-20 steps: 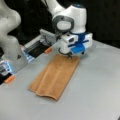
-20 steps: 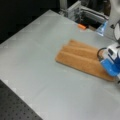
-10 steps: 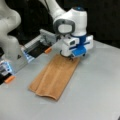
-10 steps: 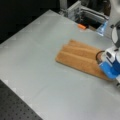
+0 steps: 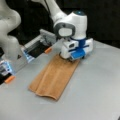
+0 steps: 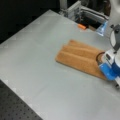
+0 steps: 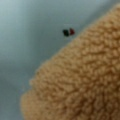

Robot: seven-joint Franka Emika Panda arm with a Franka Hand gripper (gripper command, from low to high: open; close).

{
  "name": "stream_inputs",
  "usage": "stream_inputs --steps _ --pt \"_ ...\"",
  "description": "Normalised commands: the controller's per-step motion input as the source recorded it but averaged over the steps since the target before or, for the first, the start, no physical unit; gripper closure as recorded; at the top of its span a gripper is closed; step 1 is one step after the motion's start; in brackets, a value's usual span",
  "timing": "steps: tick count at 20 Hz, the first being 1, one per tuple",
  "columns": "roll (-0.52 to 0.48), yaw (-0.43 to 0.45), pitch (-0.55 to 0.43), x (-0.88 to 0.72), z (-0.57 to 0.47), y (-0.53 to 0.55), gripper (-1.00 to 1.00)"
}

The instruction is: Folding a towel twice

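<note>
A robotics lab. A bare grey counter (image 6: 37,57) sits on a perforated optical breadboard (image 6: 15,107). Aluminium framing (image 6: 75,10) stands against black backdrop.

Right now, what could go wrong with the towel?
The tool is pressed low on one short end of the towel, so it might drag the whole strip across the table rather than lift it. The towel's raised lengthwise ridge looks loose, so the first fold could slip open.

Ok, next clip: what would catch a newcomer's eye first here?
The orange-brown towel, lying as a long narrow strip with a raised ridge along it, apparently already folded once, stands out on the grey table. The gripper presses down at the strip's far end in both front views, and the wrist view is about half filled with terry pile.
</note>
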Motion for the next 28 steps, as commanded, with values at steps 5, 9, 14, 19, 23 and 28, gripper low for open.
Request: stream_inputs --steps 5,9,14,19,23,28 --pt "-0.163 -0.047 -0.083 0.05 -0.17 0.08 1.00" --pt "-0.178 -0.065 -0.092 0.05 -0.18 0.10 1.00" --pt "-0.187 -0.042 -0.102 0.05 -0.16 0.13 1.00" --pt "-0.176 0.005 -0.090 0.01 -0.13 0.14 1.00" --pt "-0.156 0.051 -0.031 -0.05 -0.04 0.10 1.00" --pt "-0.146 0.149 0.077 -0.12 0.14 -0.01 1.00"
